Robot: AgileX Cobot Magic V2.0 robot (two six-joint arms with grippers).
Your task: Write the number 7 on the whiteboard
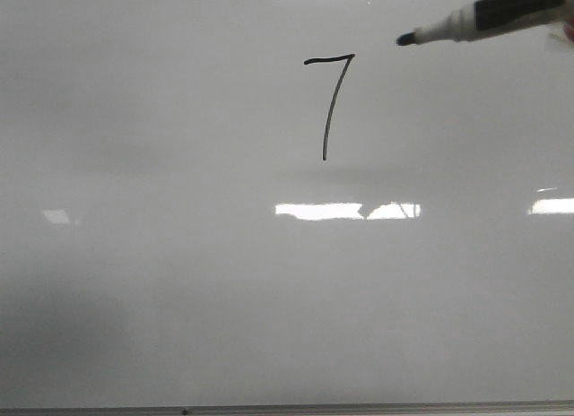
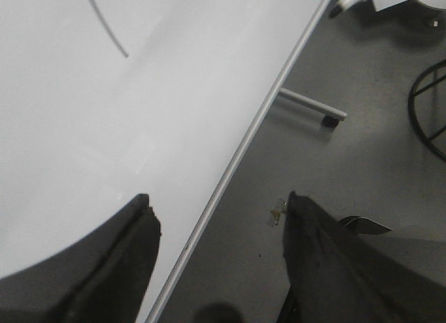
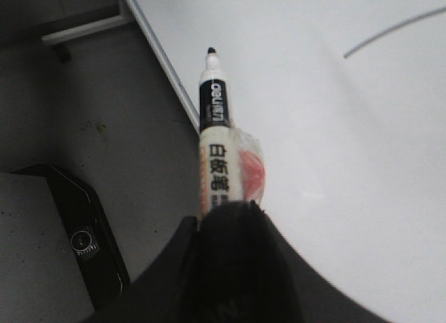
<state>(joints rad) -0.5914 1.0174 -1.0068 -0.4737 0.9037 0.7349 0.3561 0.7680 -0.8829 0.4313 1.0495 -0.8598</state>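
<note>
A thin black number 7 (image 1: 328,102) is drawn on the glossy whiteboard (image 1: 179,281), upper middle in the front view. A white-and-black marker (image 1: 484,17) enters from the upper right, its dark tip off the board and to the right of the digit. My right gripper (image 3: 226,215) is shut on the marker (image 3: 217,149), whose tip is over the board; a stretch of the stroke (image 3: 390,32) shows nearby. My left gripper (image 2: 219,205) is open and holds nothing, straddling the whiteboard's metal frame (image 2: 230,166). Part of the downstroke (image 2: 106,24) is visible there.
Bright light reflections (image 1: 345,211) lie across the board. Beyond the board's edge is grey floor with a stand foot (image 2: 313,108) and a dark wire object (image 2: 428,107). A black device (image 3: 80,232) sits on the floor near the right arm.
</note>
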